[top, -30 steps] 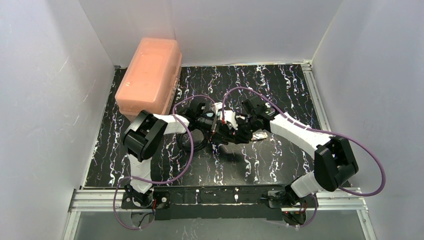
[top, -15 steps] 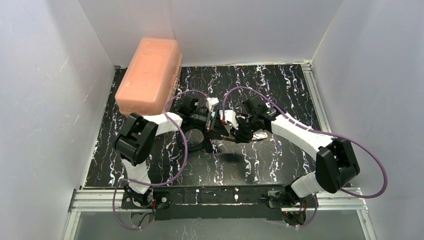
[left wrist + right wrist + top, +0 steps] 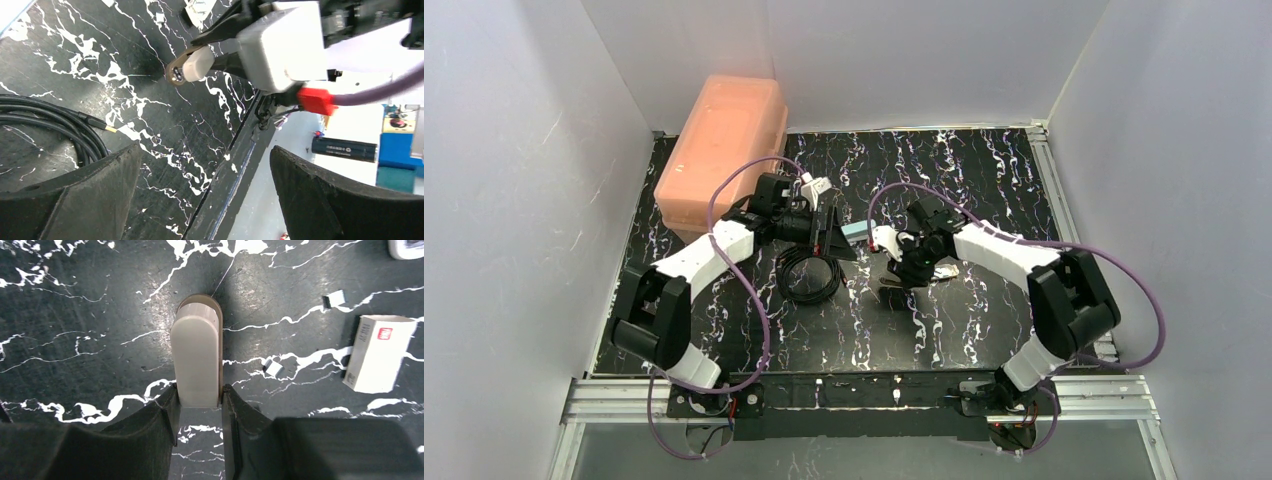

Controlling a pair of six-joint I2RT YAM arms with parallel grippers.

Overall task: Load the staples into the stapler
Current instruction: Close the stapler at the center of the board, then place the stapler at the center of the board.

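- Near mid-table, the right gripper (image 3: 197,396) was clamped on one end of the stapler (image 3: 196,347), which looked closed and not yet loaded.
- Just beside it on the table (image 3: 75,305) lay the staples (image 3: 273,368), a small strip, their box (image 3: 380,352) close by.
- Farther back, the left gripper (image 3: 205,155) hung wide open and empty. Next, I judged, the stapler needed opening and a strip needed picking up.

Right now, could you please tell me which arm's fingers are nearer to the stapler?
Right. The right arm's fingers are clamped on one end of the stapler. The left arm's fingers stand open, empty, apart from it on its left.
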